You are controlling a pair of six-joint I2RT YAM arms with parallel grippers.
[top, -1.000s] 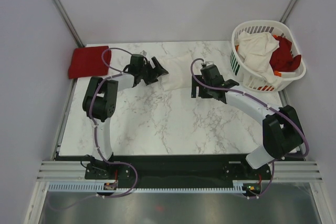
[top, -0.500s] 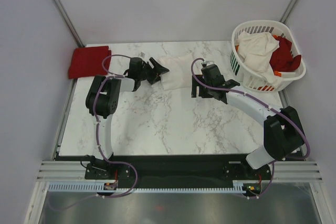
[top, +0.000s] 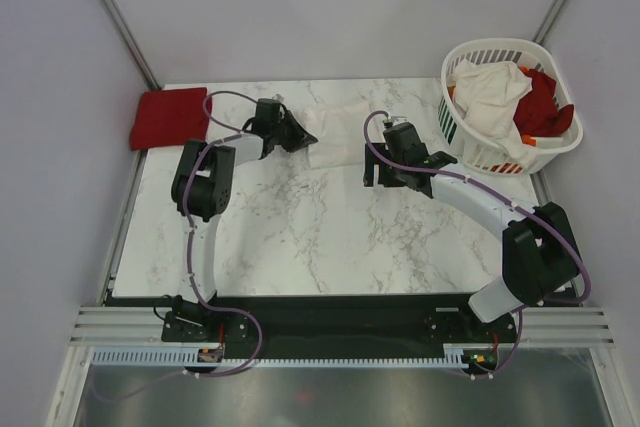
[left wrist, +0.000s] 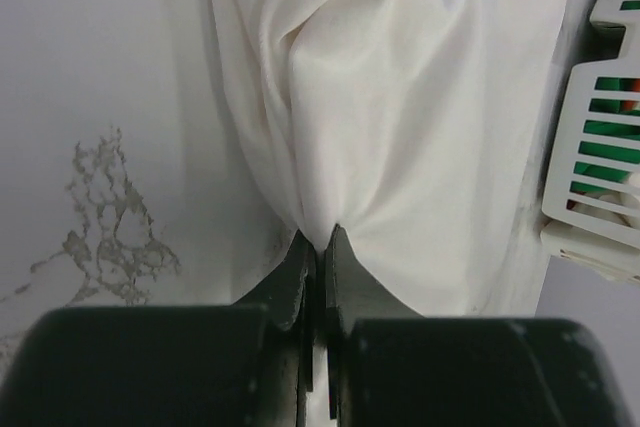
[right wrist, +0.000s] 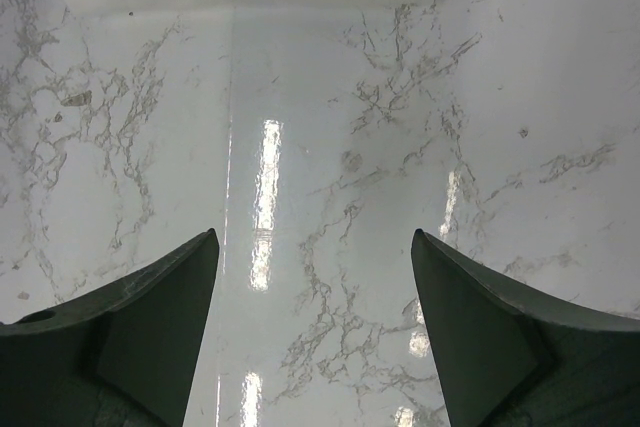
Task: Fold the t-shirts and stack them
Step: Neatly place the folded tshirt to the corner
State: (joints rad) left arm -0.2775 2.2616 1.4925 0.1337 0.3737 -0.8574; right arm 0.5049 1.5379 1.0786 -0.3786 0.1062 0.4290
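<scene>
The left gripper [left wrist: 318,247] is clamped on the near edge of the cream t-shirt [left wrist: 400,97], which fans out ahead of it, with the laundry basket [left wrist: 600,117] beyond to its right. The right gripper [right wrist: 315,287] hangs with fingers apart over the bare marble table [right wrist: 330,147], the shirt's edge just ahead.

The cream t-shirt [left wrist: 400,97] is soft, matt, creased cloth, the red t-shirt [top: 165,117] matt cloth as well, the marble-patterned table [right wrist: 330,177] smooth and glossy with bright reflections, and the slatted white basket [top: 480,155] smooth plastic.
</scene>
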